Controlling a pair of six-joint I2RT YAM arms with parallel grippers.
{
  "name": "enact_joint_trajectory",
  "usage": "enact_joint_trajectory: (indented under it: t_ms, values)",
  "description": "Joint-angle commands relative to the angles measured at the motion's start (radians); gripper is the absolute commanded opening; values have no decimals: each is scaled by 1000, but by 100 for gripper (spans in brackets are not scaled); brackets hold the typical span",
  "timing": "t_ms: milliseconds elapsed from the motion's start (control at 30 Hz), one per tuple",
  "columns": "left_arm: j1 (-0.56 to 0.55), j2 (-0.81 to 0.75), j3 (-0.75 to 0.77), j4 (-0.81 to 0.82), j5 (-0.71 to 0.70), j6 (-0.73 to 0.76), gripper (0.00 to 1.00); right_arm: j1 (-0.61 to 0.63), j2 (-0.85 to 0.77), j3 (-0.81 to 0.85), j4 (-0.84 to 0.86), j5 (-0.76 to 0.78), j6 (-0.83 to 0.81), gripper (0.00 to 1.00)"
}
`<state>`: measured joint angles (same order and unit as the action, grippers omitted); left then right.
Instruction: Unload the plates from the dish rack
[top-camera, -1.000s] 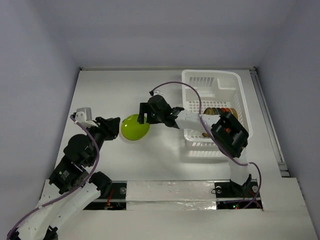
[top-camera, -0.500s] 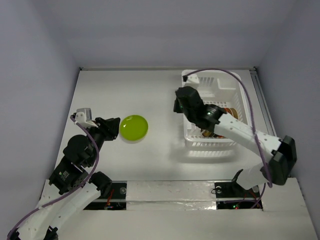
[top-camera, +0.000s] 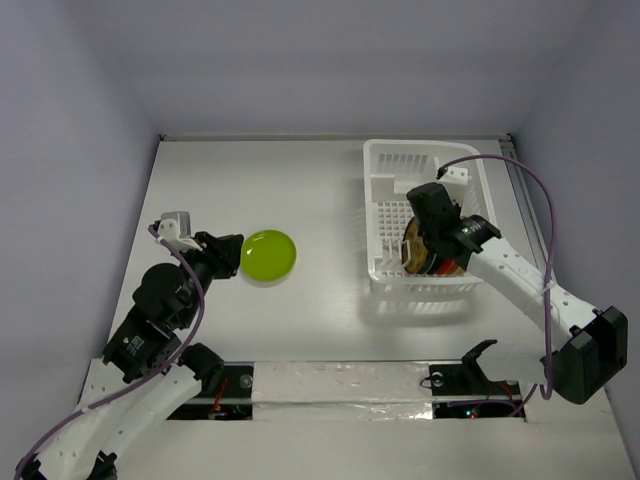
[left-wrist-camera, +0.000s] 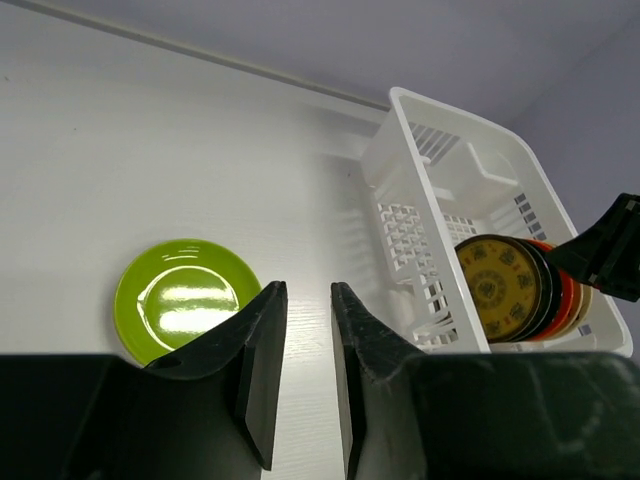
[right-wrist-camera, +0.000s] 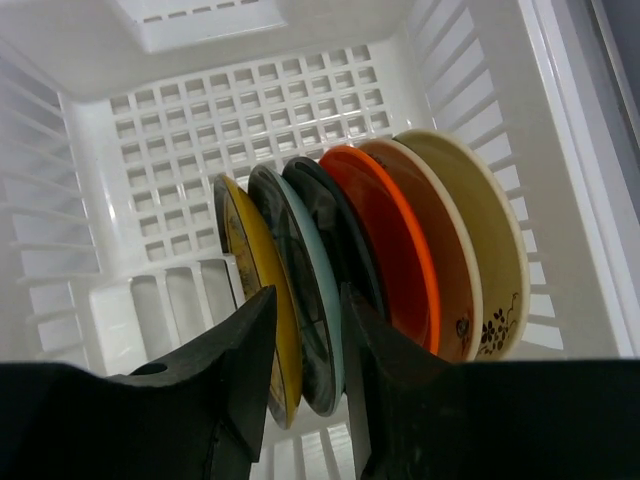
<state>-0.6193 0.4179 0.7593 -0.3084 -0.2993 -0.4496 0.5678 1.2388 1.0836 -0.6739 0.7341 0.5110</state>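
The lime green plate (top-camera: 270, 255) (left-wrist-camera: 180, 300) lies flat on the table, left of the white dish rack (top-camera: 375, 200) (left-wrist-camera: 385, 150). My left gripper (top-camera: 232, 256) (left-wrist-camera: 305, 300) hovers at the plate's left edge, narrowly open with nothing between its fingers. Several plates stand on edge in the rack (right-wrist-camera: 200, 120): a yellow plate (right-wrist-camera: 245, 255), a pale blue plate (right-wrist-camera: 300, 250), a dark plate (right-wrist-camera: 335, 225), an orange-red plate (right-wrist-camera: 385, 240) and beige ones (right-wrist-camera: 480, 240). My right gripper (top-camera: 416, 242) (right-wrist-camera: 307, 300) is over them, open, its fingers either side of the yellow and pale blue plates' rims.
The rack's far half holds no plates. Its slotted walls (right-wrist-camera: 60, 230) stand close on both sides of my right gripper. A rail (top-camera: 530, 230) runs along the table's right edge. White table (top-camera: 250, 180) stretches behind the green plate.
My right arm left the green plate on the table, swung right to the rack and came down over the standing plates. The left arm barely moved; its fingers narrowed slightly.
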Motion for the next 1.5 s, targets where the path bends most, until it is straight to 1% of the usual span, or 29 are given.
enact_joint_trajectory:
  t_ms: [0,133,200,367,467,533,667,900,1000,1100,1133,1267,1367,1467]
  values:
    - [12,7,-8,57,20,8,22,-23,2,12,3,-4,-29,37]
    - [12,2,-9,60,23,11,24,-23,16,16,19,-25,-42,30]
    - [21,1,-9,63,26,11,24,-23,8,13,31,-33,-51,29]
    - [30,5,-11,72,49,12,25,-23,4,42,14,-50,-71,30]
    - [50,9,-12,78,66,14,25,-3,-1,56,4,-42,-77,35]
    - [61,10,-14,81,77,15,25,-3,-4,61,2,-67,-86,36]
    - [70,10,-15,83,89,15,25,6,17,50,14,-117,-97,36]
    - [79,4,-17,84,95,17,25,6,71,53,-1,-107,-81,32]
    - [79,1,-17,81,95,17,25,6,103,67,-33,-68,-66,32]
    - [79,-4,-17,83,100,19,25,6,134,73,-46,-68,-65,27]
    - [79,-5,-17,83,100,20,25,6,142,79,-50,-59,-63,23]
    - [88,-7,-17,86,103,20,25,6,154,130,-93,-12,-86,12]
    - [89,-8,-17,84,108,22,26,6,154,186,-131,11,-129,8]
    - [89,-11,-17,86,109,22,26,6,159,228,-165,42,-158,7]
